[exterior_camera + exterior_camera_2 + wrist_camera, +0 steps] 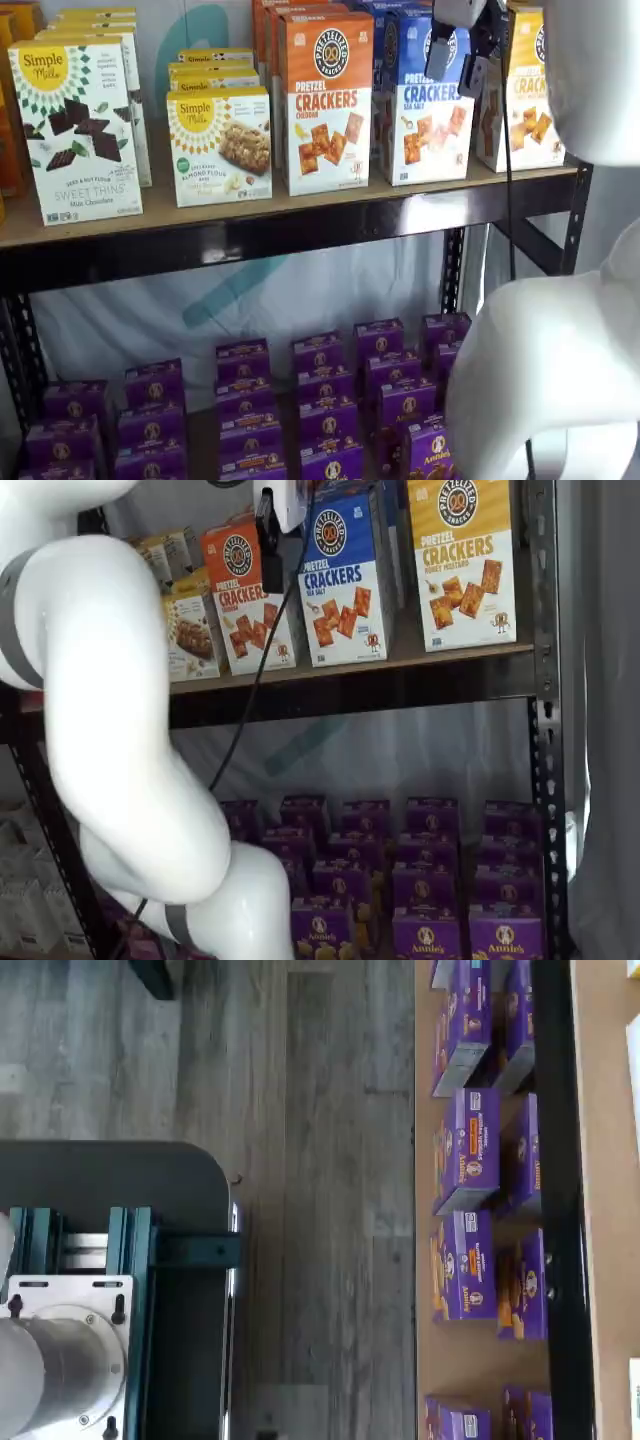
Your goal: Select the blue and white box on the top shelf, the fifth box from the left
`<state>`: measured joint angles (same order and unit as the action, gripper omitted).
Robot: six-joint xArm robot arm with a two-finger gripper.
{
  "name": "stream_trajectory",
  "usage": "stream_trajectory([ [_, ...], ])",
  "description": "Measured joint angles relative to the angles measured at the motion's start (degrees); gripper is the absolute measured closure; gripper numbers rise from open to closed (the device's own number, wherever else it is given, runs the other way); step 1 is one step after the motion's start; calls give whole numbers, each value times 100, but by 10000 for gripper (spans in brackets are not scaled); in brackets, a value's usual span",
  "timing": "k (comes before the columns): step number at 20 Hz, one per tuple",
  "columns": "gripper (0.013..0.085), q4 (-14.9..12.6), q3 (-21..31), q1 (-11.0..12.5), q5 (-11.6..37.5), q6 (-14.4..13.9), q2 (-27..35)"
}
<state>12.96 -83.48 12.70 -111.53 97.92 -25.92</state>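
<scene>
1. Grey wood-plank flooring [300, 1210] fills most of the wrist view, beside a lower level of small purple boxes [465, 1150].
2. Both shelf views face the top shelf [300, 232], a long tan wooden board with a glossy black front rail on black uprights.
3. On it stands the blue and white box [428, 100], a tall cardboard carton, blue above and white below, with a round black logo and pictured orange crackers.
4. An orange-topped cracker box [323, 100] stands just beside it on one side, a yellow-topped cracker box [462, 560] on the other.
5. The white-bodied gripper [458, 62] hangs in front of the blue and white box's upper part, its two black fingers [438, 58] spread apart and holding nothing.
6. The robot's white arm [110, 730] fills much of both shelf views.
</scene>
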Motion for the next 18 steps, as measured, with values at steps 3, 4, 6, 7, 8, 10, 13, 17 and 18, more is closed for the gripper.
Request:
stream_trajectory([
  [3,130,-26,84,107,-57,111,-79],
  [4,130,-28,117,148,-67,150,-110],
  [6,130,-35,199,236,-80,241,-185],
  [7,130,-28,237,275,-77,277,-218],
  [8,130,1,276,313,-51,304,-252],
  [10,130,139,355,424,28,362,-321],
  [13,130,479,435,612,237,417,-409],
  [17,130,1119,343,866,480,380,-399],
  [18,130,1266,338,925,527,371,-399],
])
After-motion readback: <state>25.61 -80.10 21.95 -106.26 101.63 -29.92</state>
